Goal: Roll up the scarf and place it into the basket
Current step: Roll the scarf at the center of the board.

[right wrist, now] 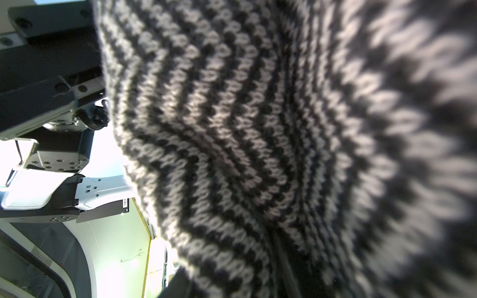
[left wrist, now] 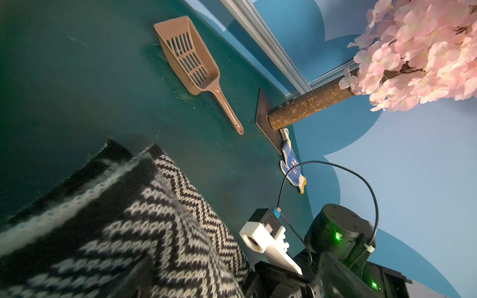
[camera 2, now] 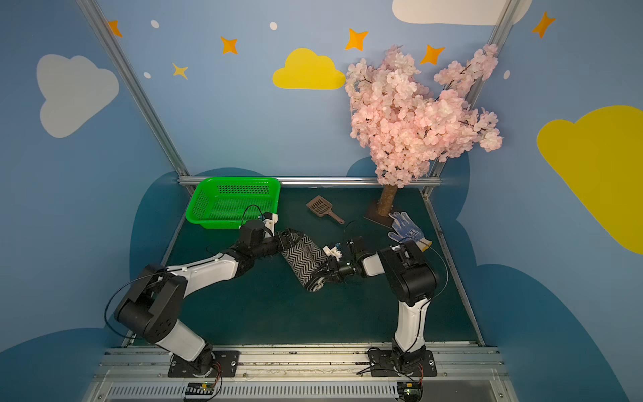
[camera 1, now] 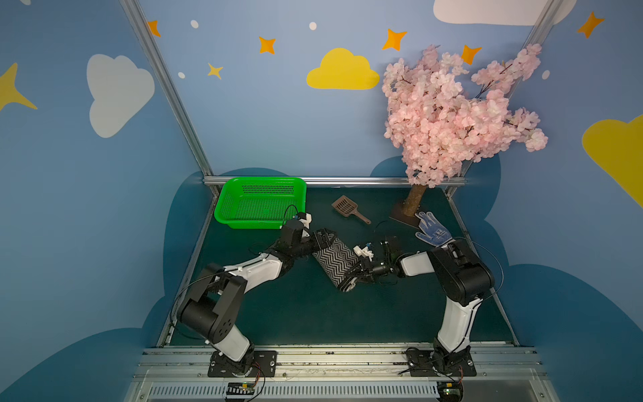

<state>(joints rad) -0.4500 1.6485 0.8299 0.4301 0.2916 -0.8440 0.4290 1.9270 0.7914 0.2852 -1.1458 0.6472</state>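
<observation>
The biggest thing I see is the dark green table [camera 1: 313,313]. A pink blossom tree [camera 1: 452,115] stands at its far right corner. The green basket [camera 1: 264,180] sits in the far left corner.

The scarf [camera 1: 335,259] is not in the basket. It is a fat roll with the zigzag side out, near the middle of the table, just in front of the basket. It lies on a slant between my two arms. I cannot tell if it rests on the table or hangs a little above it.

My left gripper [camera 1: 323,238] is at the end of the roll that is nearer the basket. Its jaws stand wide apart, and I cannot tell if they press on the cloth. My right gripper [camera 1: 351,276] pinches the other end of the roll. The knit fills most of the right wrist view.

A blue-dotted glove [camera 1: 433,229] lies beside the tree's foot. A small brown scoop [camera 1: 348,207] lies between the basket and the tree.
</observation>
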